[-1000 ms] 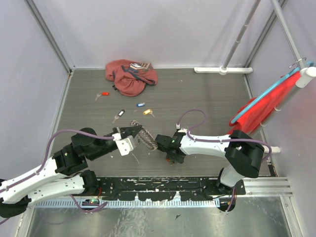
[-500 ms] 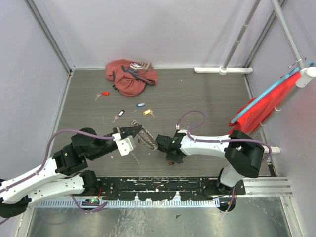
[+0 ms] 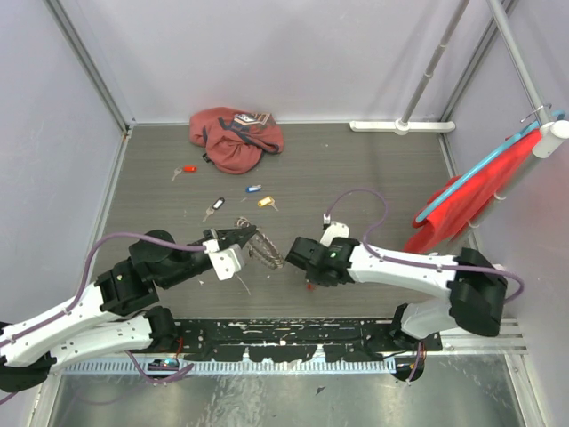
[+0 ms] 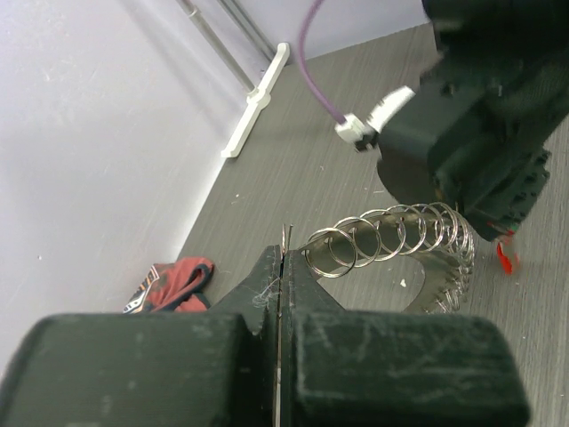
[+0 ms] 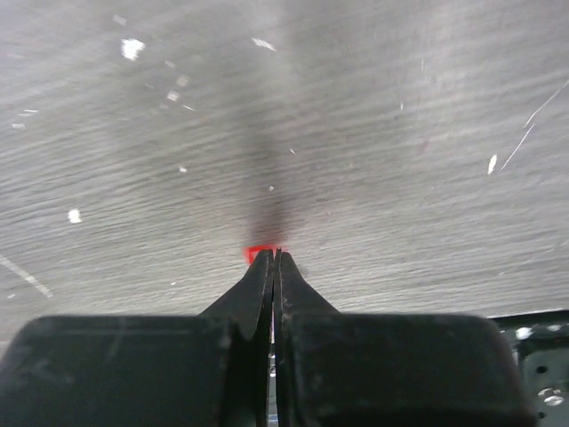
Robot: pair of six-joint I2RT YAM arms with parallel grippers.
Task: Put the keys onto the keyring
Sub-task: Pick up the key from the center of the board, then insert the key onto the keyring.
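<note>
My left gripper (image 3: 244,236) (image 4: 284,253) is shut on a thin metal edge of the keyring (image 3: 263,250) (image 4: 400,236), a curved row of silver rings held above the floor. Just right of it, my right gripper (image 3: 308,281) (image 5: 276,255) points down, shut on a red-headed key (image 5: 259,253) (image 4: 504,258); only a sliver of red shows past the fingertips. More keys lie on the floor farther back: a red one (image 3: 185,170), a black one (image 3: 213,206), a blue one (image 3: 253,189) and a yellow one (image 3: 265,202).
A reddish-pink cloth bag (image 3: 236,138) lies at the back. A red cloth on a blue hanger (image 3: 471,191) hangs at the right wall. A white bracket and pole (image 3: 400,126) stand at the back right. Grey walls enclose the floor.
My right gripper has shut on the red key, and its arm has swung with the elbow farther right. The left arm and the keyring have not moved.
</note>
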